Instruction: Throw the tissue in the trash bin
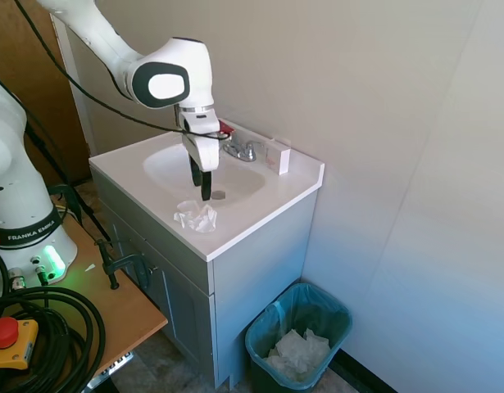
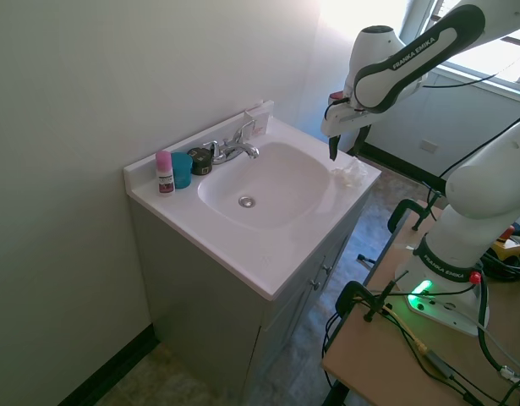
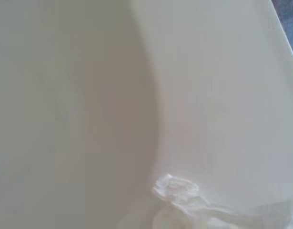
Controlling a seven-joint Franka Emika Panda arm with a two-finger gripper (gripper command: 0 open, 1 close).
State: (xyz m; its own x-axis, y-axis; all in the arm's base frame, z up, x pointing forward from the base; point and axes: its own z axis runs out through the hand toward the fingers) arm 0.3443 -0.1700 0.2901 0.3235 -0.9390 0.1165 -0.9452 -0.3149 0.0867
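While the gripper [image 1: 203,178] hangs above the sink basin [image 1: 174,166], its jaws look open and empty, though I cannot tell their gap for sure. The tissue [image 1: 196,216] lies on the counter's [image 1: 268,196] near rim, just beside the basin. It looks feather-light, soft and crushable, so pinch its raised middle. The trash bin [image 1: 299,336] stands on the floor, lower right.

A: Where's the tissue [image 1: 196,216]?

B: On the white surface [image 1: 268,205], at its front edge beside the basin; a small crumpled white wad, irregular in outline, lying loose; it also shows blurred in the wrist view [image 3: 184,195].

A: And the trash bin [image 1: 299,337]?

B: On the floor beside the cabinet; teal, upright, open-topped, with a thin clear liner and crumpled white paper inside.
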